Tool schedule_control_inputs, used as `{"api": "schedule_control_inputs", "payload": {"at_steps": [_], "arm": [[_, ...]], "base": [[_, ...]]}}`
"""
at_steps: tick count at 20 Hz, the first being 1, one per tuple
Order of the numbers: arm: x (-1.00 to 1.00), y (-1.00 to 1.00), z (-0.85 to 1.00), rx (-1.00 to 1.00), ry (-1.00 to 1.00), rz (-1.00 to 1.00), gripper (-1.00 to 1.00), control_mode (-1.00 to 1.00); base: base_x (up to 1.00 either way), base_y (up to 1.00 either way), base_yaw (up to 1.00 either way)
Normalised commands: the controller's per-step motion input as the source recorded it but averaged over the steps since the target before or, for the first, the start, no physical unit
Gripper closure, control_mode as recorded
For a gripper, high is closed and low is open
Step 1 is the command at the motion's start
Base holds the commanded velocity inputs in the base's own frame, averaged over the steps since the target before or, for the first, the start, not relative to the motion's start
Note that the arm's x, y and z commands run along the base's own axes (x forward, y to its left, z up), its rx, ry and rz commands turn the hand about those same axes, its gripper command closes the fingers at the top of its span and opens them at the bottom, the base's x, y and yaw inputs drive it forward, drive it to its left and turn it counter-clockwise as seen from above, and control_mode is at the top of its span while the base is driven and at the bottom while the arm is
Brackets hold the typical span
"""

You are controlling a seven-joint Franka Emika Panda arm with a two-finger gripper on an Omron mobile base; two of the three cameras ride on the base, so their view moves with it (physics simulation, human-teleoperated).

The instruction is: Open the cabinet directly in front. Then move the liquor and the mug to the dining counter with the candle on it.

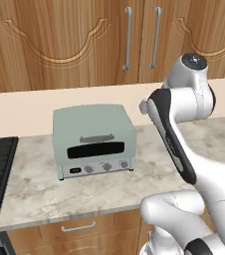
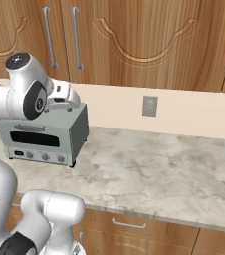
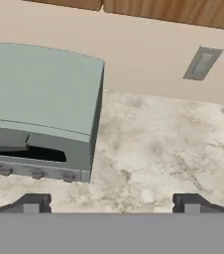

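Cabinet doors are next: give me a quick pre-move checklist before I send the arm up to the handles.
1. The cabinet doors closed, both bar handles in sight: ok.
2. The gripper open and empty: ok.
3. Gripper lined up with a handle: not ok; it points down at the counter beside the toaster oven.
4. Path upward free of the toaster oven: cannot tell; the hand is close to its top.
5. Liquor and mug located: cannot tell with the doors shut.

Arm folded — gripper point(image 3: 111, 202) wide open
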Motion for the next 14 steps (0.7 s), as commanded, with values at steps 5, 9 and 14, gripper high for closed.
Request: {"api": "schedule_control_inputs", "payload": {"at_steps": [5,9,14], "arm": [[-0.80,-0.01,0.29,-0.02,-0.59,0.00,-1.00,-1.00],[-0.59,0.00,0.24,0.00,-0.46,0.00,-1.00,-1.00],[-0.50,-0.01,0.30,0.00,-0.51,0.00,-1.00,-1.00]], "base": [[0.00,0.00,0.00],[0.00,0.00,0.00],[0.00,0.00,0.00]]}}
